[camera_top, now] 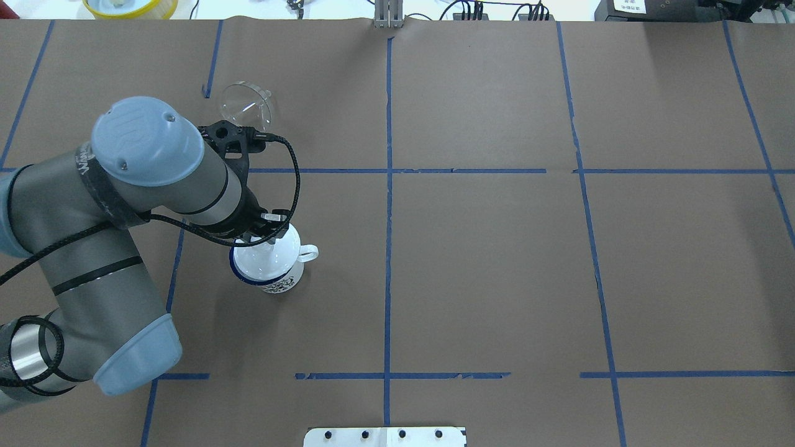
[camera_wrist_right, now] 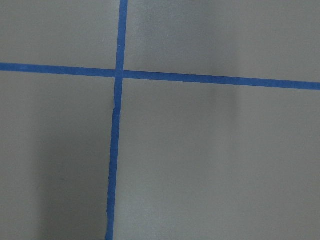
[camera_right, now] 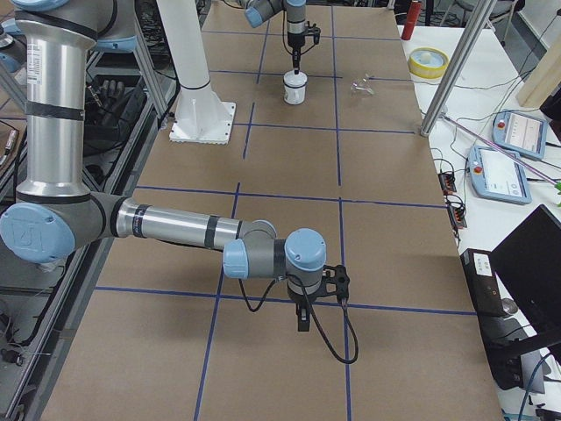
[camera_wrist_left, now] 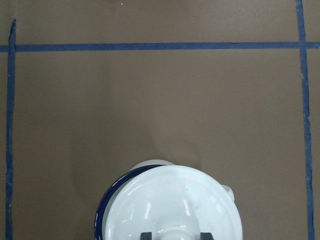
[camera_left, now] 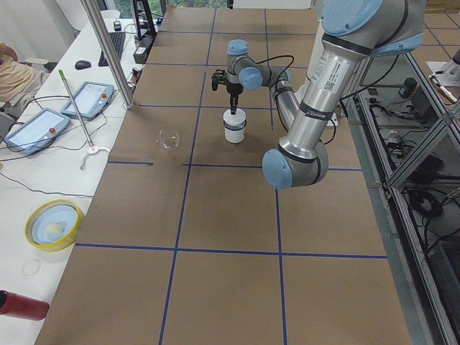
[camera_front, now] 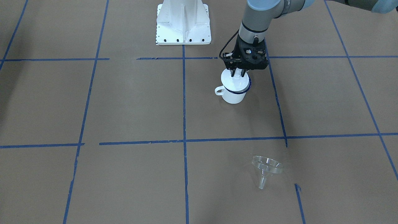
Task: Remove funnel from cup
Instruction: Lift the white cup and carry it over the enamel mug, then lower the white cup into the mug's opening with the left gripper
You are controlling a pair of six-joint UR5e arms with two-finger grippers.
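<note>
The cup (camera_front: 233, 97), a white enamel mug with a dark blue rim, stands upright on the brown table; it also shows in the overhead view (camera_top: 276, 280). A white domed lid (camera_front: 231, 81) covers its mouth, slightly off-centre. My left gripper (camera_front: 238, 74) points straight down and is shut on the lid's knob; in the left wrist view (camera_wrist_left: 174, 236) its fingertips flank the knob. The clear funnel (camera_front: 266, 166) lies on its side on the table, well away from the cup, also in the overhead view (camera_top: 246, 105). My right gripper (camera_right: 303, 323) hangs low over bare table far off; I cannot tell whether it is open or closed.
The white robot base plate (camera_front: 183, 25) is bolted at the robot's side of the table. Blue tape lines (camera_front: 184, 102) grid the brown surface. A yellow bowl (camera_top: 129, 6) and tablets (camera_left: 86, 99) sit on the operators' bench beyond the table.
</note>
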